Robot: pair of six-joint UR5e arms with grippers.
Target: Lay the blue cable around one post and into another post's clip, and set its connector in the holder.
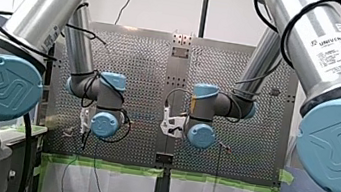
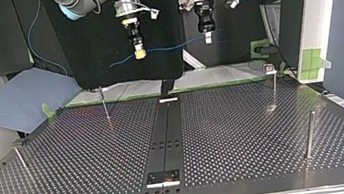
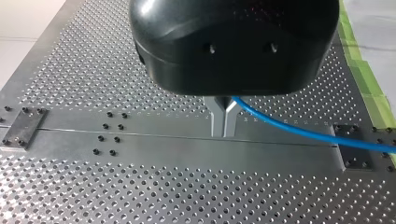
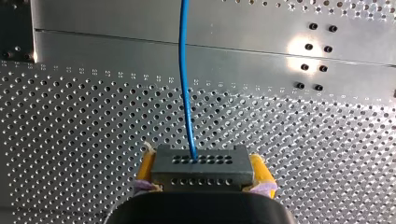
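Note:
In the right wrist view my right gripper [image 4: 204,173] is shut on a dark grey connector [image 4: 201,161], yellow pads [image 4: 147,169] on both sides. The blue cable [image 4: 186,84] runs out of the connector, ahead over the table. My left gripper [image 3: 224,128] has its metal fingers shut on the blue cable [image 3: 289,128], which trails off to one side. Both grippers hang high above the perforated table in the top view: my right gripper [image 2: 139,51] at the left, my left gripper [image 2: 208,36] at the right, the cable [image 2: 173,46] strung between them.
A thin post with a clip [image 2: 104,103] and another [image 2: 273,83] stand at the table's far side. Two plain posts [image 2: 20,162], [image 2: 309,134] stand nearer. A dark centre strip [image 2: 165,138] ends in a small metal plate [image 2: 163,177].

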